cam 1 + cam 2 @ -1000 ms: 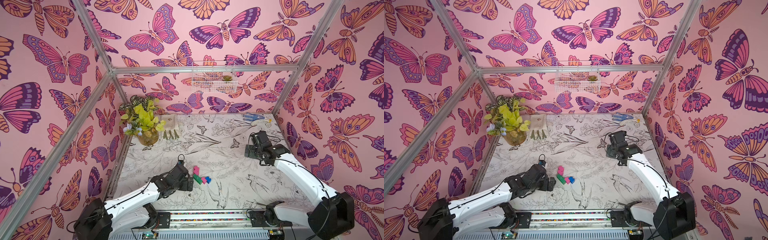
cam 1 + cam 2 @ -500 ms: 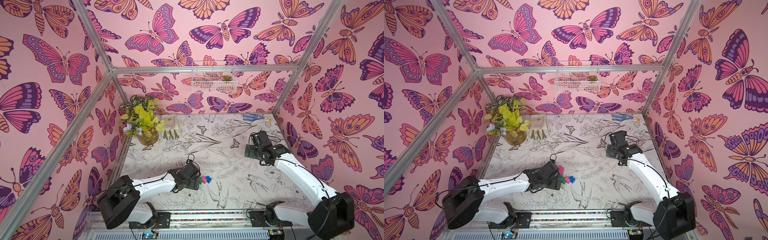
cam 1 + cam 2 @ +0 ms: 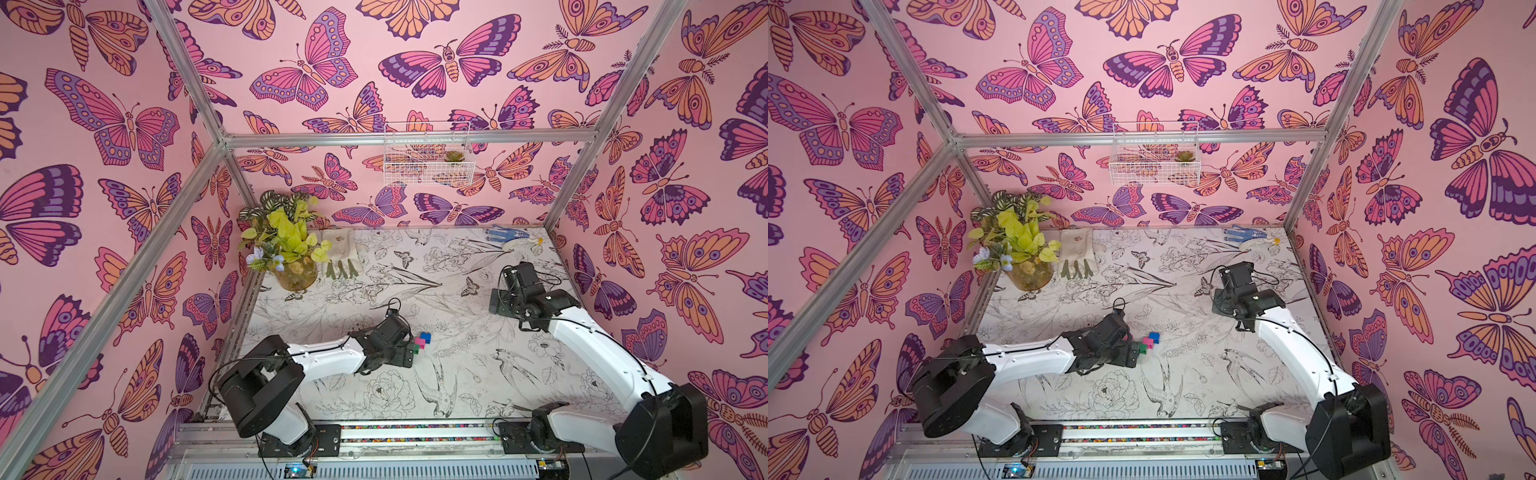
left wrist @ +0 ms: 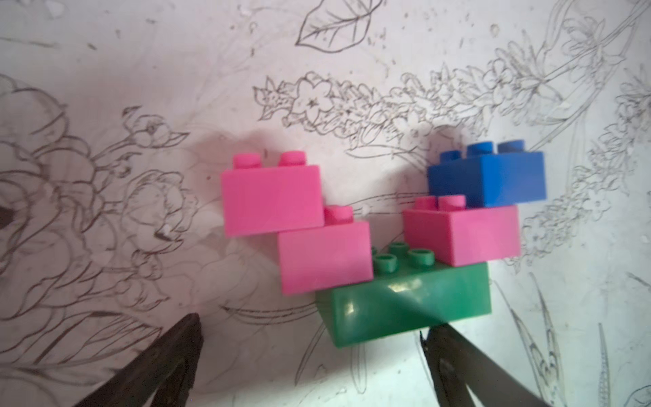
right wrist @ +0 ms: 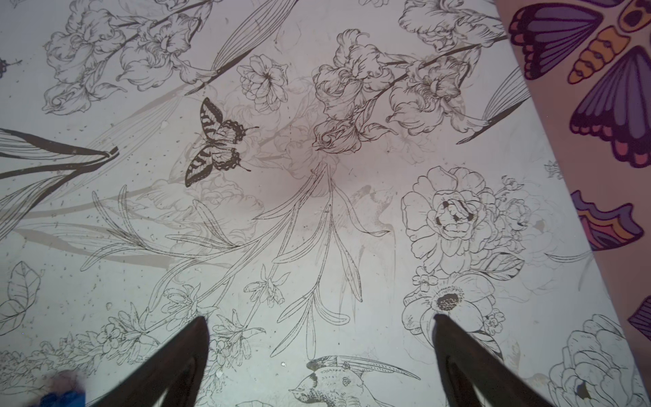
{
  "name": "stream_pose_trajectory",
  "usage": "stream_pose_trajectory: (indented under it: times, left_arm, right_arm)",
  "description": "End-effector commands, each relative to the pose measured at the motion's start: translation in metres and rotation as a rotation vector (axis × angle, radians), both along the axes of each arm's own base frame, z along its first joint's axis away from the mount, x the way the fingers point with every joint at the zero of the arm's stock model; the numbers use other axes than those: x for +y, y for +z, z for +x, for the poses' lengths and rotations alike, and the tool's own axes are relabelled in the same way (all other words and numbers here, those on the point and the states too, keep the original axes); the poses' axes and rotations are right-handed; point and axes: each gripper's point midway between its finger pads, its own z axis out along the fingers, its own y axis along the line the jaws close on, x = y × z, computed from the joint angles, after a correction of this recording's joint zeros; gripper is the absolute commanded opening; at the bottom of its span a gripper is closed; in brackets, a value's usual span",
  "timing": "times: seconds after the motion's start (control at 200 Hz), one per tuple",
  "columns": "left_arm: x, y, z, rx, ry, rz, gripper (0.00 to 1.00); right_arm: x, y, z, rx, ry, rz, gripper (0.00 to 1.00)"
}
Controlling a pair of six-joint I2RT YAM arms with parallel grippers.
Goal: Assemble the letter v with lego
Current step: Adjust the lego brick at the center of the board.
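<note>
In the left wrist view the letter v of lego stands on the printed table: a green base (image 4: 408, 306), two stepped pink bricks (image 4: 324, 257) on one side, and a pink brick (image 4: 461, 232) topped by a blue one (image 4: 489, 179) on the other. In both top views it is a small cluster (image 3: 423, 340) (image 3: 1150, 341) mid-table. My left gripper (image 4: 310, 324) (image 3: 409, 353) is open, its tips just short of the green base, one tip close to its corner. My right gripper (image 5: 320, 318) (image 3: 500, 299) hangs open over bare table at the right.
A vase of leaves (image 3: 291, 253) and a pale glove (image 3: 340, 253) sit at the back left. A blue glove (image 3: 507, 237) lies at the back right. A wire basket (image 3: 428, 153) hangs on the back wall. Butterfly walls close in three sides.
My left arm has stretched out to the right, bringing its open gripper up against the brick cluster and hiding part of it from above. The right arm has not moved.
</note>
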Motion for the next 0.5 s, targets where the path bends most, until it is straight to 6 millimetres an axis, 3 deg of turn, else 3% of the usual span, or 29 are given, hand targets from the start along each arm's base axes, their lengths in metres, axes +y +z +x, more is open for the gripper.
stream_pose_trajectory:
  times: [0.0,0.12,0.255,0.345,0.361,0.496]
  left_arm:
    - [-0.01,-0.008,-0.003,0.048,-0.002,-0.045,1.0]
    - [-0.017,0.015,0.006,-0.013,-0.016,-0.094,1.0]
    - [-0.017,0.056,0.006,-0.07,-0.038,-0.149,1.0]
    - [-0.015,0.095,0.002,-0.123,-0.058,-0.211,1.0]
    - [-0.014,0.112,0.002,-0.158,-0.055,-0.242,1.0]
    - [0.024,0.181,0.006,-0.329,0.008,-0.25,1.0]
  right_arm:
    - [0.014,-0.011,0.005,0.03,0.07,0.067,0.99]
    - [0.022,-0.017,0.007,0.059,0.115,0.104,0.99]
    - [0.027,-0.014,0.008,0.059,0.161,0.12,0.99]
    - [0.033,-0.01,0.008,0.044,0.193,0.147,0.99]
    - [0.033,-0.009,0.008,0.041,0.195,0.153,0.99]
    - [0.034,-0.012,0.011,0.028,0.209,0.184,0.99]
